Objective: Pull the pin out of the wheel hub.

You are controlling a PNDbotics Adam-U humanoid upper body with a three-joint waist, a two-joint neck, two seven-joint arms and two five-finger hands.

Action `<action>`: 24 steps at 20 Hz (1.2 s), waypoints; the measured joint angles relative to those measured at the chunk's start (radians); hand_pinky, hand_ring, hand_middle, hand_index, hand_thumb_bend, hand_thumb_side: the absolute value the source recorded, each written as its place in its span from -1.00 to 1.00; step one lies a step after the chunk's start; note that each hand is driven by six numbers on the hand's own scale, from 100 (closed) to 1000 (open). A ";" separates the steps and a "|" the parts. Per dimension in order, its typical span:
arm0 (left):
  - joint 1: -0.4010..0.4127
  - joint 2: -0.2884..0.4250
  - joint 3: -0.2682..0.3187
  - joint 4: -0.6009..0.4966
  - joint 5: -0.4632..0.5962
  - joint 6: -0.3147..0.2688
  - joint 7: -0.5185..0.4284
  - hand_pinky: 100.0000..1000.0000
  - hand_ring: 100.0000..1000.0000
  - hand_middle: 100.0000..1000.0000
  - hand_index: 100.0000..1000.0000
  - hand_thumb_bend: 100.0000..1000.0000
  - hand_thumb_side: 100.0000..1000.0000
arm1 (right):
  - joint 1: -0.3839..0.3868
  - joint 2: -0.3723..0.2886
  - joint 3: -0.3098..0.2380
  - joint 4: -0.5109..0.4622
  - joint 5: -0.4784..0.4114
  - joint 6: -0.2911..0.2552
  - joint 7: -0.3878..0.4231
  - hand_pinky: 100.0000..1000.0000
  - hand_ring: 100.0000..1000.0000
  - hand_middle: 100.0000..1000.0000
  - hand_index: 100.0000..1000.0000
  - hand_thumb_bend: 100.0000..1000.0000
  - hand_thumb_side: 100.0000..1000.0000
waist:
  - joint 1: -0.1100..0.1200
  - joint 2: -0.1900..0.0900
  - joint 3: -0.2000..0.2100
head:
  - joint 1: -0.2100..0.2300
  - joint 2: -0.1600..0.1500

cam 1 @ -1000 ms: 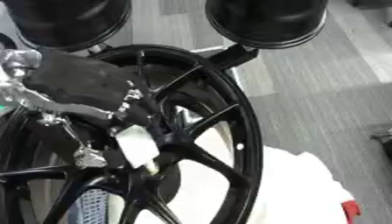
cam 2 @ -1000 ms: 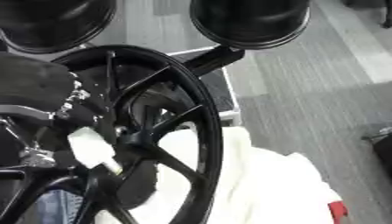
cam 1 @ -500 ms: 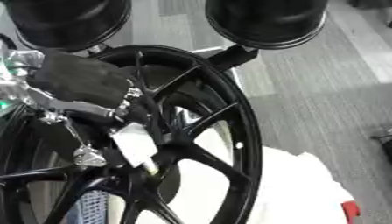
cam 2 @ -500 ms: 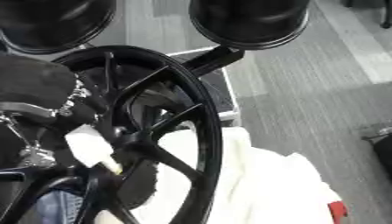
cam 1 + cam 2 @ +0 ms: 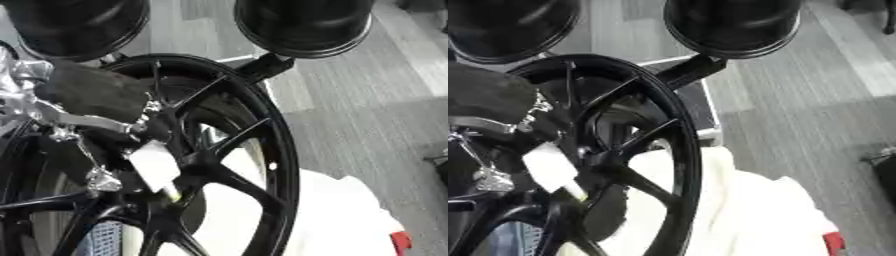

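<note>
Fingers (image 5: 96, 177) of the left hand (image 5: 92, 95) are curling around the white pin (image 5: 157, 167) at the wheel hub.

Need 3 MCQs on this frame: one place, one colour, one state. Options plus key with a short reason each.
1. Where is the white cloth?
A. right of the wheel
B. on the hub
C. above the wheel
2. Colour of the wheel?
A. silver
B. black
C. red
3. The left hand is:
A. resting by a lower corner
B. out of view
C. at the hub, by the white pin
Key: A, the cloth lies at the rim's right; B, rim and spokes are black; C, the hand sits over the spokes beside the pin.
</note>
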 measured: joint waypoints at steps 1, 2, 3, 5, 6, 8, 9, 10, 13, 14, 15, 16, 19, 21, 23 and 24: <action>0.000 0.000 0.004 0.002 0.004 0.005 -0.005 0.15 -0.14 -0.61 -0.09 -1.00 -0.79 | 0.000 0.001 0.000 0.000 0.000 0.001 -0.002 0.48 0.43 0.20 0.49 -1.00 -0.08 | 0.000 0.001 0.001 | 0.000 0.000; 0.001 0.000 0.011 0.003 0.010 0.010 -0.010 0.12 -0.17 -0.65 -0.14 -1.00 -0.79 | 0.000 0.003 -0.002 0.000 0.000 0.001 -0.004 0.48 0.43 0.20 0.49 -1.00 -0.08 | 0.000 0.002 0.002 | 0.000 0.000; 0.001 -0.001 0.019 0.003 0.017 0.016 -0.016 0.10 -0.18 -0.67 -0.16 -1.00 -0.80 | 0.001 0.005 -0.004 0.000 0.000 0.002 -0.004 0.48 0.43 0.20 0.49 -1.00 -0.08 | -0.001 0.002 0.002 | 0.000 0.000; 0.002 -0.004 0.040 -0.001 0.031 0.029 -0.029 0.09 -0.20 -0.70 -0.19 -1.00 -0.80 | 0.001 0.006 -0.005 0.000 0.000 0.003 -0.007 0.48 0.43 0.20 0.49 -1.00 -0.08 | -0.001 0.002 0.003 | -0.001 -0.001; 0.002 -0.004 0.055 -0.006 0.039 0.035 -0.035 0.08 -0.21 -0.71 -0.20 -1.00 -0.80 | 0.002 0.006 -0.005 0.000 0.000 0.003 -0.009 0.48 0.43 0.20 0.49 -1.00 -0.08 | -0.001 0.002 0.003 | -0.002 -0.001; 0.002 -0.003 0.082 -0.018 0.049 0.045 -0.045 0.08 -0.21 -0.71 -0.21 -1.00 -0.80 | 0.005 0.007 -0.006 0.000 0.001 0.004 -0.010 0.48 0.43 0.20 0.49 -1.00 -0.08 | -0.002 0.002 0.004 | -0.004 -0.003; 0.003 -0.002 0.096 -0.027 0.053 0.050 -0.050 0.08 -0.21 -0.71 -0.21 -1.00 -0.80 | 0.007 0.007 -0.006 0.000 0.001 0.005 -0.011 0.48 0.43 0.20 0.49 -1.00 -0.08 | -0.002 0.002 0.005 | -0.005 -0.003; 0.005 0.002 0.108 -0.037 0.056 0.052 -0.052 0.08 -0.21 -0.71 -0.21 -1.00 -0.80 | 0.009 0.007 -0.007 0.000 0.001 0.005 -0.012 0.48 0.43 0.20 0.49 -1.00 -0.08 | -0.002 0.002 0.005 | -0.006 -0.004; 0.009 0.016 0.140 -0.063 0.060 0.055 -0.055 0.08 -0.22 -0.72 -0.22 -1.00 -0.80 | 0.009 0.007 -0.011 0.000 0.002 0.008 -0.015 0.48 0.43 0.20 0.49 -1.00 -0.08 | -0.002 0.002 0.009 | -0.008 -0.006; 0.010 0.022 0.152 -0.069 0.064 0.055 -0.055 0.08 -0.22 -0.72 -0.22 -1.00 -0.80 | 0.009 0.007 -0.011 0.000 0.002 0.008 -0.015 0.48 0.43 0.20 0.49 -1.00 -0.08 | -0.001 0.001 0.009 | -0.009 -0.008; 0.010 0.028 0.161 -0.074 0.066 0.054 -0.054 0.08 -0.22 -0.72 -0.22 -1.00 -0.80 | 0.009 0.007 -0.011 0.000 0.002 0.008 -0.016 0.48 0.43 0.20 0.49 -1.00 -0.08 | 0.000 0.001 0.009 | -0.010 -0.009; 0.012 0.033 0.169 -0.078 0.069 0.054 -0.054 0.08 -0.22 -0.72 -0.22 -1.00 -0.80 | 0.010 0.007 -0.011 0.000 0.003 0.007 -0.016 0.48 0.43 0.20 0.49 -1.00 -0.08 | 0.000 0.001 0.010 | -0.010 -0.009; 0.017 0.038 0.181 -0.088 0.073 0.053 -0.053 0.08 -0.22 -0.72 -0.22 -1.00 -0.80 | 0.010 0.007 -0.012 0.000 0.003 0.007 -0.018 0.48 0.43 0.20 0.49 -1.00 -0.08 | 0.000 -0.001 0.010 | -0.010 -0.009; 0.019 0.038 0.186 -0.090 0.073 0.053 -0.053 0.11 -0.21 -0.72 -0.21 -0.98 -0.85 | 0.013 0.007 -0.013 0.000 0.003 0.008 -0.020 0.48 0.43 0.20 0.49 -1.00 -0.09 | 0.000 -0.002 0.012 | -0.014 -0.009; 0.042 0.055 0.208 -0.078 0.066 0.053 -0.053 0.12 -0.21 -0.72 -0.20 -1.00 -0.86 | 0.029 0.008 -0.023 0.000 0.007 0.010 -0.027 0.48 0.43 0.19 0.49 -1.00 -0.08 | -0.002 -0.008 0.039 | -0.029 -0.009; 0.059 0.072 0.225 -0.064 0.058 0.055 -0.051 0.13 -0.22 -0.73 -0.20 -1.00 -0.86 | 0.033 0.010 -0.027 0.000 0.010 0.011 -0.032 0.48 0.43 0.19 0.49 -1.00 -0.08 | -0.006 -0.010 0.054 | -0.037 -0.009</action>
